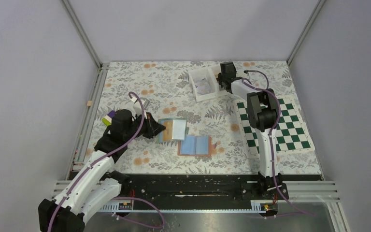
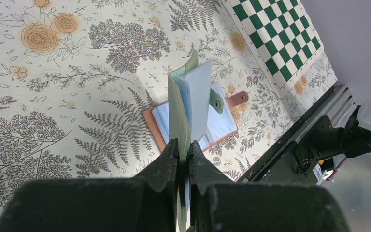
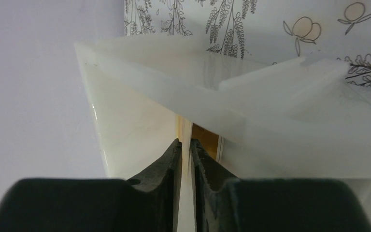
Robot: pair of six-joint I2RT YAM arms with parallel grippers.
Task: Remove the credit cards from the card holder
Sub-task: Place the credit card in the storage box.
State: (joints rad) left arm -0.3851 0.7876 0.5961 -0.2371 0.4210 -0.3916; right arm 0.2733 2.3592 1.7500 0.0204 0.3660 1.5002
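The tan-brown card holder (image 1: pixel 195 145) lies open on the floral cloth, light-blue panels up, tab to the right; it also shows in the left wrist view (image 2: pixel 157 123). My left gripper (image 1: pixel 158 128) (image 2: pixel 183 145) is shut on the edge of a second, grey-green booklet (image 2: pixel 179 111) with blue pockets, holding it edge-up just left of the tan one. My right gripper (image 1: pixel 221 79) (image 3: pixel 186 142) is inside the white tray's right compartment, shut on a thin pale card (image 3: pixel 186 130) seen edge-on. A yellow card (image 3: pixel 205 140) lies beyond it. A purplish card (image 1: pixel 203 86) lies in the left compartment.
The white two-compartment tray (image 1: pixel 195 92) stands at the back centre. The green-and-white chessboard mat (image 1: pixel 290 128) lies to the right, under the right arm. Small lime and purple pieces (image 1: pixel 108 118) lie left of the left wrist. A metal rail runs along the near edge.
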